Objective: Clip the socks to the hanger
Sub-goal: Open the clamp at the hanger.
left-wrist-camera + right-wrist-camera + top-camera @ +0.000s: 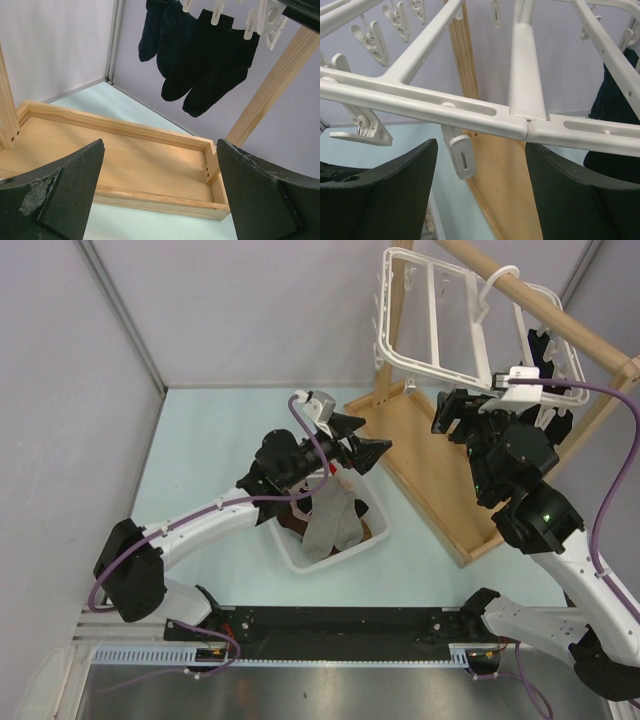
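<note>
The white hanger hangs from the wooden pole, with dark socks clipped at its right side. They also show in the left wrist view and at the right edge of the right wrist view. My right gripper is open just under the hanger's lower bar, next to a small clip, and holds nothing. My left gripper is open and empty, above a white basket holding a grey sock and brown ones.
The white basket stands at the table's centre. The wooden rack's base tray lies right of it, also seen in the left wrist view. The rack's pole slopes across the top right. Grey walls enclose the back and left.
</note>
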Robot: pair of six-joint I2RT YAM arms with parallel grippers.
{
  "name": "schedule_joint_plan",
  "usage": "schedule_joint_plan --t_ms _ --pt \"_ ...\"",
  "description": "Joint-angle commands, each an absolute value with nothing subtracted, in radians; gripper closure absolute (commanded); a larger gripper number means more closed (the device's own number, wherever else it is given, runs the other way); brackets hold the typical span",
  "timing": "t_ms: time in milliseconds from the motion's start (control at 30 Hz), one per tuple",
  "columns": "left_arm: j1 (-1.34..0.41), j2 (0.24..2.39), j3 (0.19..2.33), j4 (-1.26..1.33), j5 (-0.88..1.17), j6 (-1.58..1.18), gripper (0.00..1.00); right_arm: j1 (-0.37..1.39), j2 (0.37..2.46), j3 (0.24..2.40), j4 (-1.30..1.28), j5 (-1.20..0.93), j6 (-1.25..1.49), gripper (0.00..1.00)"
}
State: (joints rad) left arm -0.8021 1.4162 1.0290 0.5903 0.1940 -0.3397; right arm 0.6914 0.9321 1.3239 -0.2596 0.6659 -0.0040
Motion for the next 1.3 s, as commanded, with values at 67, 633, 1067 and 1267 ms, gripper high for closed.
schedule_joint_plan --t_ms 67,633,1067,1267 --pt "-0.821 1.431 1.097 0.634 0.213 -0.318 0.0 0.69 0.93 1.368 -0.201 0.738 0.021 0.27" --pt "-0.839 1.471 1.14 0.669 0.279 -0.307 0.0 0.678 0.899 1.368 -0.255 0.68 0.077 0.65" --pt "-0.857 1.575 1.245 0.772 0.419 -0.356 0.0 0.456 0.891 1.368 -0.351 0.267 0.235 0.85" --pt "-0.859 1.638 1.331 0.801 0.42 -0.409 0.0 0.354 0.89 1.368 -0.362 0.097 0.279 0.86"
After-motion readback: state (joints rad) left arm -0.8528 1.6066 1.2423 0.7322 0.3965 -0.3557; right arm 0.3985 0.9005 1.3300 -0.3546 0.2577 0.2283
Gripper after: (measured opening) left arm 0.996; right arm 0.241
